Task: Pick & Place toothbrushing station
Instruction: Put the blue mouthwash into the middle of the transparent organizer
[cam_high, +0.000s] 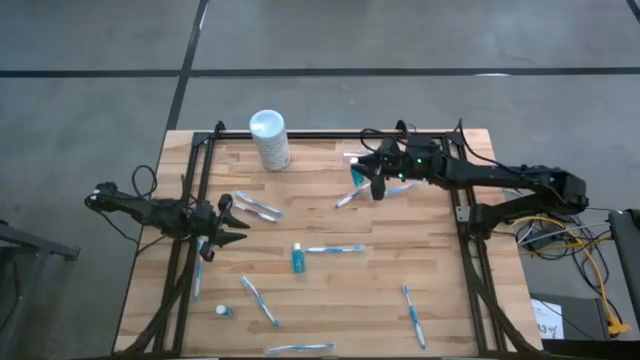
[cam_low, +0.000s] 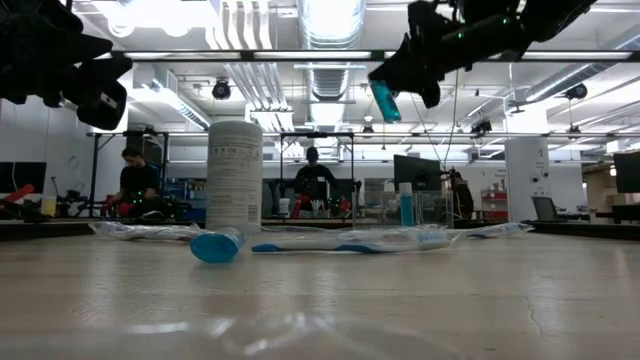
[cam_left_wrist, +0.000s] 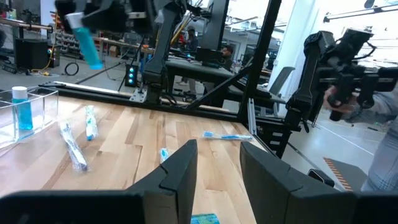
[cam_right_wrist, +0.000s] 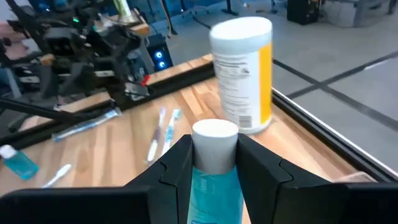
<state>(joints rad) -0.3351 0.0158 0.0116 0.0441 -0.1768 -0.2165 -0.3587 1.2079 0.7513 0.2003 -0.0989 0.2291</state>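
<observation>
Insp. notes, counter (cam_high: 330, 300) w/ both arms over it.

R claw (cam_high: 376, 185): raised over the far-right part of the counter and clamped on a blue tube (cam_right_wrist: 214, 168) w/ a white cap. The tube sits between both fingers, cap pointing toward the white cylinder (cam_high: 270, 138). In the low view the tube hangs well clear of the wood.

L claw (cam_high: 228, 224): at the left edge of the counter, about mid-depth, also off the surface. Fingers apart, nothing between them.

Toothbrushing station (cam_left_wrist: 45, 106): clear holder, upright on the counter, not gripped by either claw. One blue bottle w/ a white cap (cam_left_wrist: 20, 112) stands inside it. Seen from the L wrist, it sits on the far side of the counter, lower than the R claw's tube and near it. Cannot pick it out w/ certainty in the high view.

Other items:
- White cylinder is upright at the far edge, left of centre.
- Small blue bottle (cam_high: 298, 260) is near mid-counter, w/ a toothbrush (cam_high: 335, 248) just beside it.
- Further toothbrushes are loose and flat: a pair (cam_high: 257, 207) near the L claw, others toward the near edge (cam_high: 260, 302) (cam_high: 413, 315).

Bkgd.: two people (cam_low: 135, 175) (cam_low: 313, 178) beyond the counter, well apart from the arms.
</observation>
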